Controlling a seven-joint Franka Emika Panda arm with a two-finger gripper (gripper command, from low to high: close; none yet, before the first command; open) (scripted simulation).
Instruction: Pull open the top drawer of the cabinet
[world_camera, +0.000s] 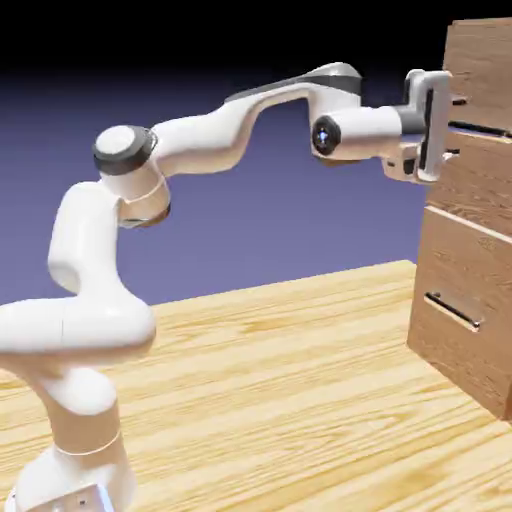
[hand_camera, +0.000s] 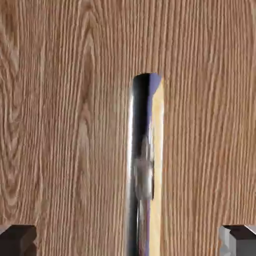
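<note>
Fingers (hand_camera: 20, 240) spread wide, holding nothing, level at the cabinet (world_camera: 470, 270) with the top drawer (world_camera: 485, 60) handle (hand_camera: 142, 165) between them; risk of closing off the bar, slipping, or catching the drawer below.

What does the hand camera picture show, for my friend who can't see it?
A shiny metal bar handle runs up the middle of the picture, set against the brown wood-grain front of the top drawer, which fills the whole view. The open gripper shows its two dark finger tips in the bottom corners, on either side of the handle.
</note>
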